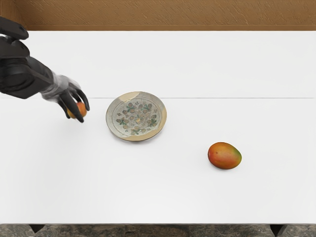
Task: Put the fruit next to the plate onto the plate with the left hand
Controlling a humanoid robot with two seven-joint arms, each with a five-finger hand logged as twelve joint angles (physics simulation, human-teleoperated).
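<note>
1. Nearest me: a mango (224, 155), red-orange w/ a green tinge, lies on its side on the white table (158, 197), at approx 4 o'clock from the plate and well apart from it. Nothing touches it.
2. Mid-table: the plate (112, 117), round, tan rim, green leaf pattern inside. I see nothing on it.
3. At 9 o'clock from the plate, near but not touching the rim: a small orange fruit (80, 110), the task obj. It's not on the plate yet.
4. Left hand (69, 96) has that fruit: dark fingers (85, 100) curl down over it and grip it from above, so I only see part of the fruit between them. Can't tell if it's lifted or resting on the tabletop.
5. Left arm comes in from the 9 o'clock edge of the view, black forearm, grey wrist.
6. Further back: a thin line runs L-R across the table just past the plate.
7. Farthest, at 12 o'clock: a brown wall (168, 14) behind the table's far edge.
</note>
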